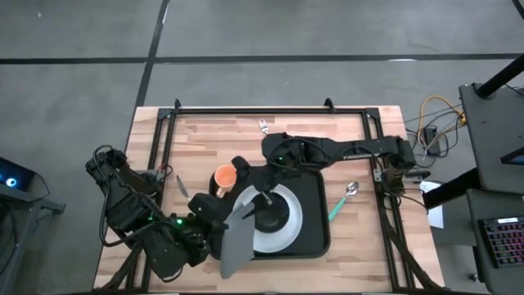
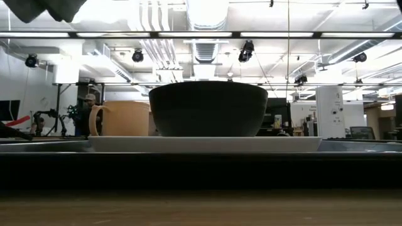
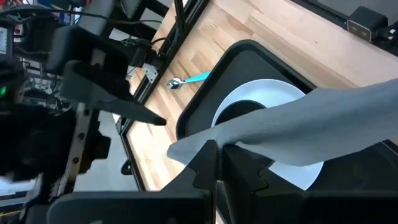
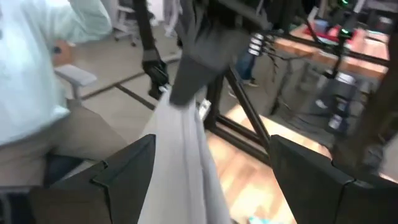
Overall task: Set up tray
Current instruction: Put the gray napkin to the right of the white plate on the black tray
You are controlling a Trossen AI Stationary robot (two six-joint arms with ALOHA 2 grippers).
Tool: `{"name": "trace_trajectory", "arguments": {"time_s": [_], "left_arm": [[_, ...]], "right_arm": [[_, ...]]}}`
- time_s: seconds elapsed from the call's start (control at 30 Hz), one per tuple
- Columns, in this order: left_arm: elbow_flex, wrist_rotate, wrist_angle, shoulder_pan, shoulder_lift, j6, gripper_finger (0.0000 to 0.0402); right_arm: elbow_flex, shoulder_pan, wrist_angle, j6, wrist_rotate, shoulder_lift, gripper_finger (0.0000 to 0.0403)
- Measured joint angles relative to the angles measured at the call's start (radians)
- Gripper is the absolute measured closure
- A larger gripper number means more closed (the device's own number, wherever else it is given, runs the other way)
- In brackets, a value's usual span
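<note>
1. Tray [image 1: 315, 215] sits on the table [image 1: 360, 147] near its front-middle, black, with a white plate [image 1: 274, 238] on it and a black bowl [image 1: 277, 211] on the plate.
2. Left gripper [image 1: 214, 215] is clamped on a grey napkin [image 1: 237, 238]; in the left wrist view its fingers [image 3: 208, 155] meet on the napkin's [image 3: 292, 127] edge, and the cloth hangs over the plate [image 3: 255, 99] and the bowl [image 3: 239, 112].
3. From above, the napkin hangs down over the tray's front edge and covers the left part of the plate.
4. Right gripper [image 1: 250, 184] hovers above the tray's upper-left corner, just beside the napkin's top, with its fingers [image 4: 127, 165] spread apart; the right wrist view shows the napkin [image 4: 186, 155] hanging between them, not gripped.
5. Right arm reaches in from the table's right side across the tray's far edge; left arm comes from the front-left corner.
6. An orange mug [image 1: 223, 177] stands in the tray's upper-left corner; in the low view the mug [image 2: 122, 118] shows left of the bowl [image 2: 208, 108], with the plate [image 2: 207, 144] under the bowl and the tray's rim [image 2: 201, 164] below.
7. A spoon [image 1: 343, 199] with a teal handle lies on the table just right of the tray.
8. A person [image 4: 37, 93] in a light shirt sits beyond the table in the right wrist view.
</note>
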Motion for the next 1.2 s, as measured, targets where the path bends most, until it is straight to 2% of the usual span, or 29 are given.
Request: {"name": "trace_trajectory", "arguments": {"time_s": [0.23,0.43,0.97,1.2], "left_arm": [[0.0,0.0,0.006,0.0,0.0,0.0,0.0401],[-0.001,0.0,0.004,0.0,0.0,0.001,0.0401],[-0.001,-0.008,-0.019,0.0,0.0,0.004,0.0401],[-0.001,-0.008,-0.019,0.0,0.0,0.006,0.0401]], "right_arm": [[0.273,0.006,-0.202,0.007,-0.042,0.178,0.0107],[0.45,0.018,-0.35,0.007,-0.087,0.277,0.0111],[0.451,0.047,-0.381,0.008,-0.097,0.28,0.0125],[0.449,0.047,-0.387,-0.005,-0.119,0.282,0.0153]]}}
